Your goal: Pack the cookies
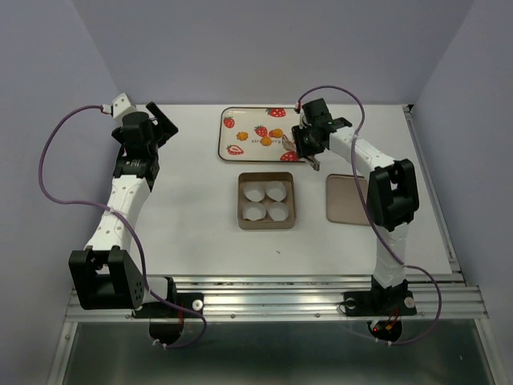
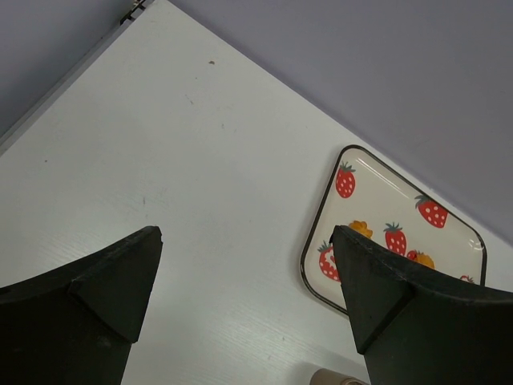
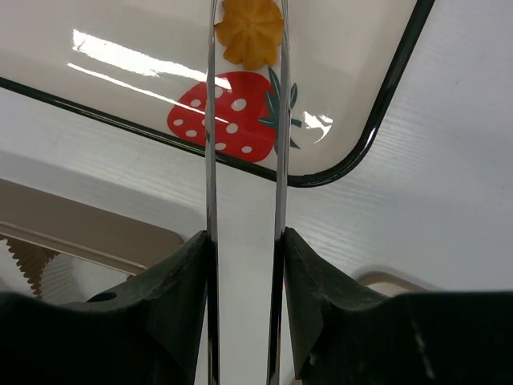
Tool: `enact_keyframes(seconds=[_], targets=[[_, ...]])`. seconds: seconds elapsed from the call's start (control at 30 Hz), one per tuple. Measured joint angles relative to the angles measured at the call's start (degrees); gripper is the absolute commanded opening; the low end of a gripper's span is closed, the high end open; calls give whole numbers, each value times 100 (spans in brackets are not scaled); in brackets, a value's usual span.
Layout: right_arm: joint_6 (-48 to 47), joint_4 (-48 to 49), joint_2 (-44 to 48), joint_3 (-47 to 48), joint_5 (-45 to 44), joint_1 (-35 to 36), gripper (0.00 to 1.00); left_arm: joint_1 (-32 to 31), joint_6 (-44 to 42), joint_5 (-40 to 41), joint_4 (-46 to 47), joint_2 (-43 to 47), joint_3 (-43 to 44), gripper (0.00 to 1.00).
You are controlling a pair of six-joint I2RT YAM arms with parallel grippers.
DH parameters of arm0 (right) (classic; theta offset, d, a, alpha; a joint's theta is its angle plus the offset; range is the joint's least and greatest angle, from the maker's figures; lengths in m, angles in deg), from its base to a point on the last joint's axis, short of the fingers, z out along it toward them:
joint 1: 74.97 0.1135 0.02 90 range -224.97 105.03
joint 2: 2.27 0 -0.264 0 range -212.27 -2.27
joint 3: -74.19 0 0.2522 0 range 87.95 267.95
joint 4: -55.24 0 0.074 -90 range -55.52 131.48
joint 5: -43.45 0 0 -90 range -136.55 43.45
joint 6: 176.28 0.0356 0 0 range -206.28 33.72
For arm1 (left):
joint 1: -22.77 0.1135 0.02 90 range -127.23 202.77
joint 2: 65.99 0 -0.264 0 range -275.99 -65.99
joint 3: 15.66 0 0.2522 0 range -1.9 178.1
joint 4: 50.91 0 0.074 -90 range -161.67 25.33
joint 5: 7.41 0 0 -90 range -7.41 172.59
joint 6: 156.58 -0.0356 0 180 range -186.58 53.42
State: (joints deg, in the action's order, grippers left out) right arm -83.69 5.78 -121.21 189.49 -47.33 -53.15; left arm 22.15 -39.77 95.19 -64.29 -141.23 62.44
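Observation:
Three orange-yellow cookies (image 1: pixel 276 133) show on the strawberry-print tray (image 1: pixel 227 136) at the back; a fourth cannot be made out. My right gripper (image 1: pixel 304 144) is shut on metal tongs (image 3: pixel 210 160) over the tray's right end. In the right wrist view the two blades straddle one cookie (image 3: pixel 250 32) on the tray (image 3: pixel 385 104); I cannot tell whether they pinch it. My left gripper (image 1: pixel 164 120) is open and empty at the back left. In its view (image 2: pixel 248 241) two cookies (image 2: pixel 361 228) show on the tray (image 2: pixel 317 233).
A tan square box (image 1: pixel 267 226) holding four white paper cups (image 1: pixel 256 193) stands mid-table, in front of the tray. Its tan lid (image 1: pixel 345 198) lies to the right, beside the right arm. The box corner (image 3: pixel 80 233) shows in the right wrist view.

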Motion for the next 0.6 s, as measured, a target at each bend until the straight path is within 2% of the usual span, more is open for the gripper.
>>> enact_keyframes(seconds=[0.23,0.47,0.6], targets=[[66,50,584,-118,105,0,40,0,9,-90,2,2,-2,99],[94,103,1513,-597,205,46,40,0,68,-282,26,48,-90,99],[181,164,2002,-1119,201,321,40,0,116,-380,22,129,-210,99]])
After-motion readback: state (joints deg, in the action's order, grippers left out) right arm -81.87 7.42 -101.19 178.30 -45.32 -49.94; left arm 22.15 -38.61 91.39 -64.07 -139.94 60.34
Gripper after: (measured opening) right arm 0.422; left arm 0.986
